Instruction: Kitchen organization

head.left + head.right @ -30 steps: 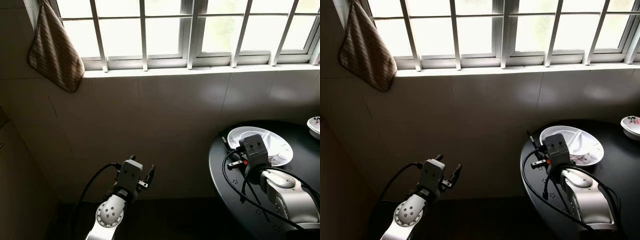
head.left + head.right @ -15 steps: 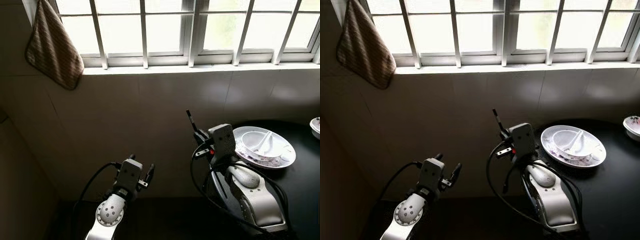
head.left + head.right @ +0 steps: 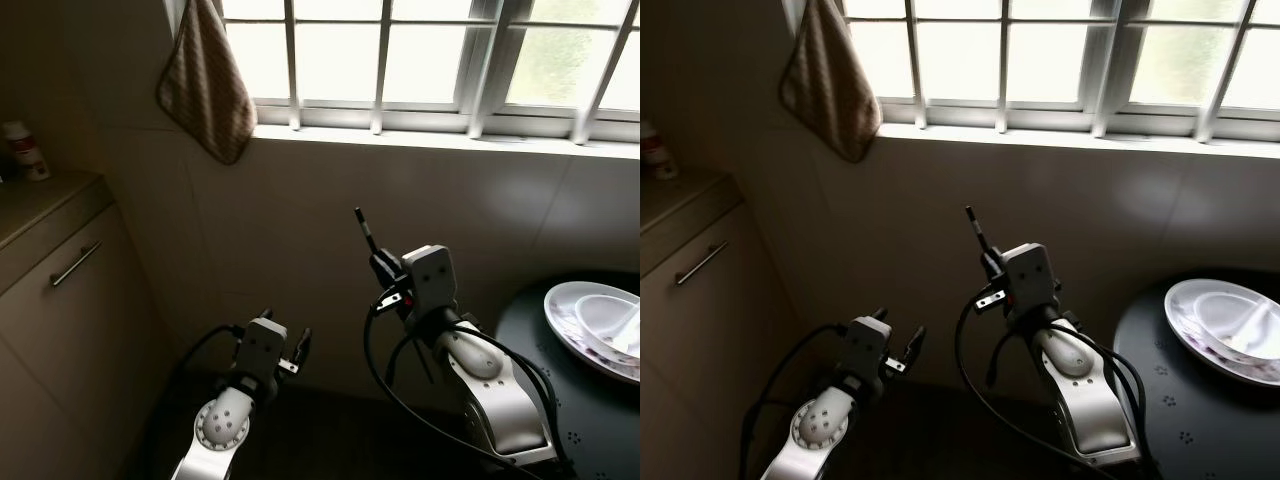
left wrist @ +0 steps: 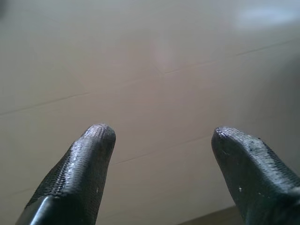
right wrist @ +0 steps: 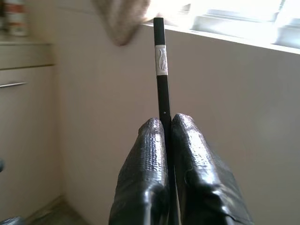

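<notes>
Tiled kitchen wall under a barred window now faces the robot, and the whole view has swung left: a second ago the dark round desk (image 3: 560,400) sat under the right arm, now only its edge shows at the near right.

Nearest, low on the left, the left claw (image 4: 159,140) hangs idle with its two fingers well apart and nothing between them, pointed at bare tile. Beside it, raised in the middle, the right claw (image 5: 166,129) is pinched tight on a thin black chopstick (image 5: 161,70) with a silver band, pointing forward, roughly level. That stick has been lifted off the desk, away from the white plate (image 3: 600,330) it was near.

Further left stands a cabinet (image 3: 60,300) with a bottle (image 3: 20,150) on top; a striped cloth (image 3: 208,85) hangs by the window. Likely the chopstick is being carried off for storing, so the pickup step looks done.
</notes>
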`<state>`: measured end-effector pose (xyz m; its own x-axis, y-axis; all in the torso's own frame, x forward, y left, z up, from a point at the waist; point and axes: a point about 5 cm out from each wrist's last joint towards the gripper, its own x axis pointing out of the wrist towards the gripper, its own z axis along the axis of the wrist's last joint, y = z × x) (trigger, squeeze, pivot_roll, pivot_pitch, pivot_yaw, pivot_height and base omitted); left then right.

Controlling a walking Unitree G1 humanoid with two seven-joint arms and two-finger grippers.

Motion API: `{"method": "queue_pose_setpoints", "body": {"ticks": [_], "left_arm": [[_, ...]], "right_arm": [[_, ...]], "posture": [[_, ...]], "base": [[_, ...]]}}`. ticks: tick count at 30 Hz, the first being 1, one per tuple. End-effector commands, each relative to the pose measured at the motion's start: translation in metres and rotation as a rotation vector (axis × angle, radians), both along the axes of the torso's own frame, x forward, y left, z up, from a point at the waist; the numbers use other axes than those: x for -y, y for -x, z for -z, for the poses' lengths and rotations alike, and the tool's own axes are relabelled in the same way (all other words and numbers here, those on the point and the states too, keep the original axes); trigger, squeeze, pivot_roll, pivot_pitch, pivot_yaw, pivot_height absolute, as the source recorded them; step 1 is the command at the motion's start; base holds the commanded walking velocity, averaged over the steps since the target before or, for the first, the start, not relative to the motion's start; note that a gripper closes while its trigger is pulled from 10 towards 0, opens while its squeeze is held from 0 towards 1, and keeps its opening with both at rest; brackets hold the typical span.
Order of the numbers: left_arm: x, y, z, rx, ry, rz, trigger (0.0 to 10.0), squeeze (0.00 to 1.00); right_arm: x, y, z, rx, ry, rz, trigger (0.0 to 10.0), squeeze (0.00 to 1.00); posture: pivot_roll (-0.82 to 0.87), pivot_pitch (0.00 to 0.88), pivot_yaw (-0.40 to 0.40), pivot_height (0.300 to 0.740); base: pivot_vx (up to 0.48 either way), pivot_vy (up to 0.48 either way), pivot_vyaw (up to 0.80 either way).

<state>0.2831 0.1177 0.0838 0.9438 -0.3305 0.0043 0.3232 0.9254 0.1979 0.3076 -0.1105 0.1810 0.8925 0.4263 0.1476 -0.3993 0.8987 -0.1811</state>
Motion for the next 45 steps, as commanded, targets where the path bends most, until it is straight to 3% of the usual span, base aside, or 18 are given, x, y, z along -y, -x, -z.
{"method": "queue_pose_setpoints", "body": {"ticks": [1, 9, 18, 29, 38, 45], "left_arm": [[-0.003, 0.000, -0.002, 0.012, 0.006, -0.013, 10.0, 0.00], [-0.001, -0.002, -0.003, 0.019, 0.003, -0.012, 10.0, 0.00], [0.000, -0.001, -0.002, 0.023, 0.002, -0.012, 10.0, 0.00], [-0.003, 0.001, -0.002, 0.028, -0.007, -0.013, 10.0, 0.00], [-0.004, 0.001, -0.003, 0.036, -0.012, -0.013, 10.0, 0.00], [-0.005, 0.001, -0.004, 0.038, -0.018, -0.013, 10.0, 0.00]], "right_arm": [[-0.009, 0.002, -0.003, 0.036, 0.019, -0.027, 0.0, 0.00], [-0.021, 0.014, 0.006, 0.114, 0.159, -0.087, 0.0, 0.00], [-0.027, 0.017, 0.013, 0.117, 0.158, -0.093, 0.0, 0.00], [-0.020, 0.013, 0.010, 0.140, 0.143, -0.044, 0.0, 0.00], [-0.022, 0.012, 0.009, 0.146, 0.118, -0.033, 0.0, 0.00], [-0.020, 0.015, 0.019, 0.132, 0.152, -0.028, 0.0, 0.00]], "posture": [[-0.03, 0.000, -0.006, 0.740], [-0.05, 0.000, -0.004, 0.740], [-0.05, 0.000, 0.001, 0.740], [-0.05, 0.000, 0.006, 0.740], [-0.04, 0.000, 0.013, 0.740], [-0.04, 0.000, 0.018, 0.740]], "base": [[0.000, 0.000, 0.80], [0.000, 0.000, 0.80], [0.000, 0.000, 0.80], [0.000, 0.000, 0.80], [0.000, 0.000, 0.00], [0.000, 0.000, 0.00]]}}
